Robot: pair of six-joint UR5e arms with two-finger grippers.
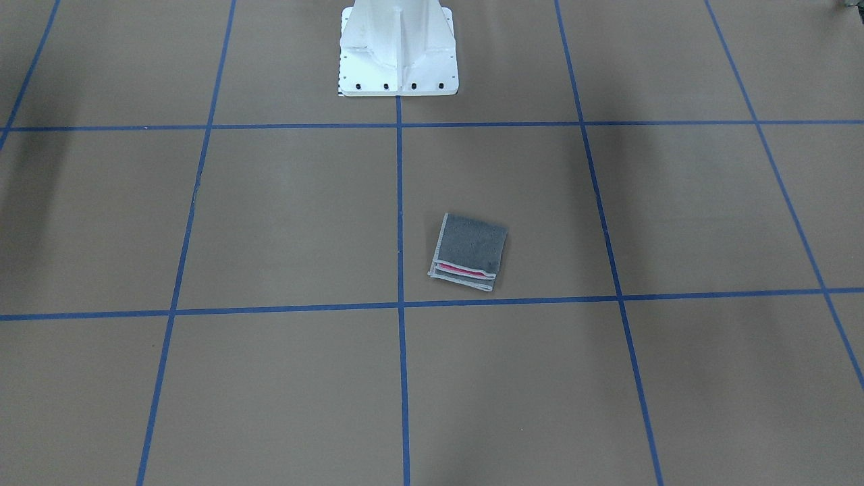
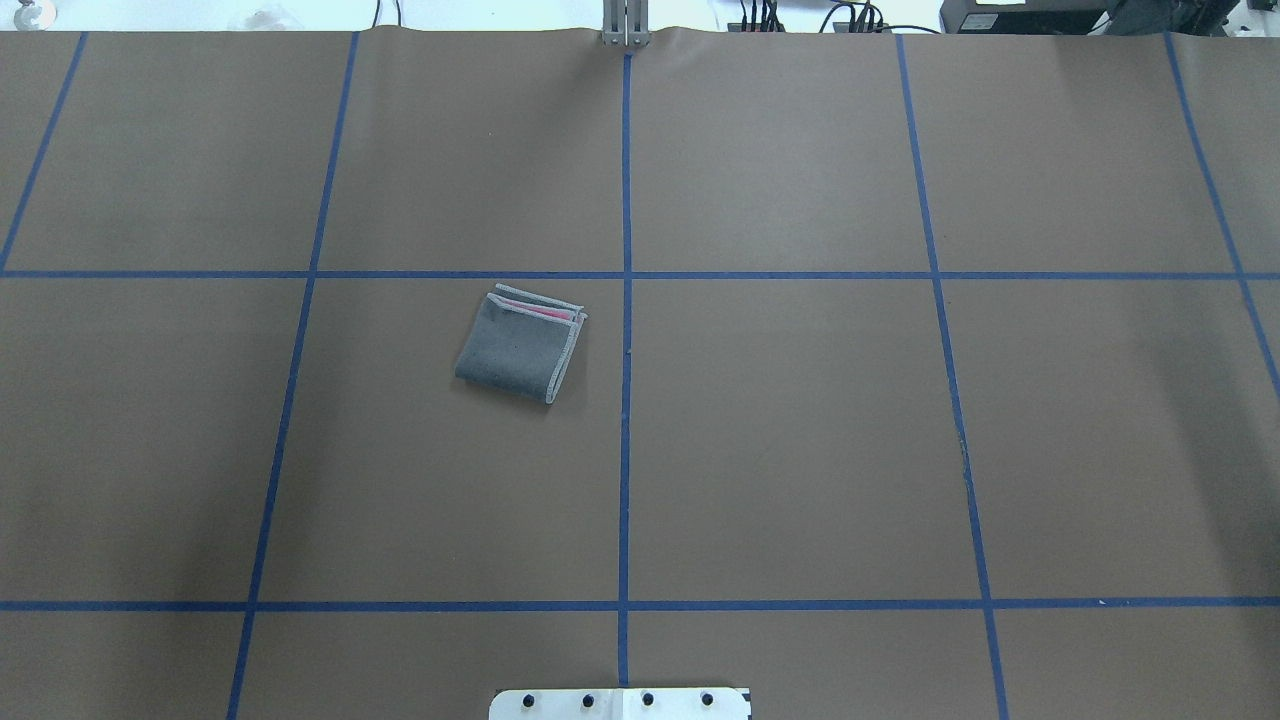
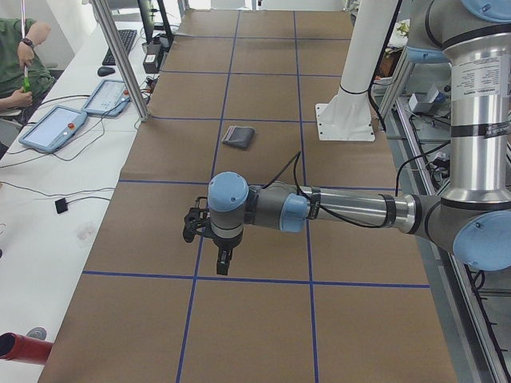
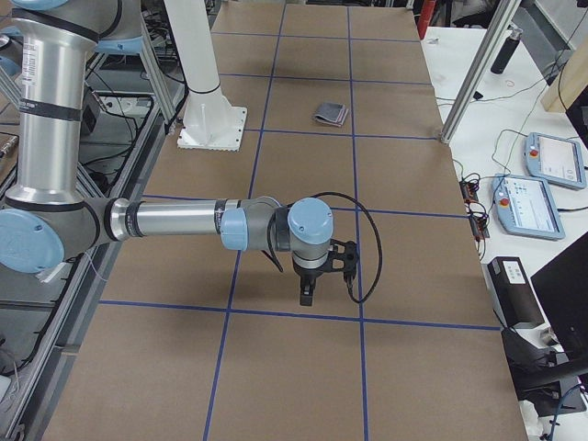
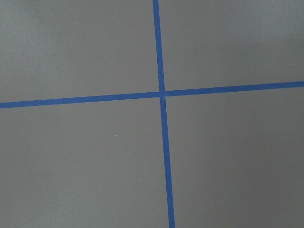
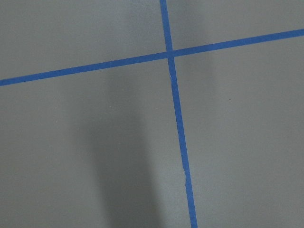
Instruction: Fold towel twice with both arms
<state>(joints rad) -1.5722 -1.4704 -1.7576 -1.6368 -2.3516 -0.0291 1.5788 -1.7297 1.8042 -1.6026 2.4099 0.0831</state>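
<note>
No text, label or number can be read — anywhere.

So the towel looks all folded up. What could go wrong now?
1. The towel lies folded with nothing holding it, and its layers don't line up: a pink strip peeks out between the hems. It might slowly spring open.
2. The left hand and right hand hang over the table, far from the towel. If one swings across low, it could knock the fold apart.
</note>
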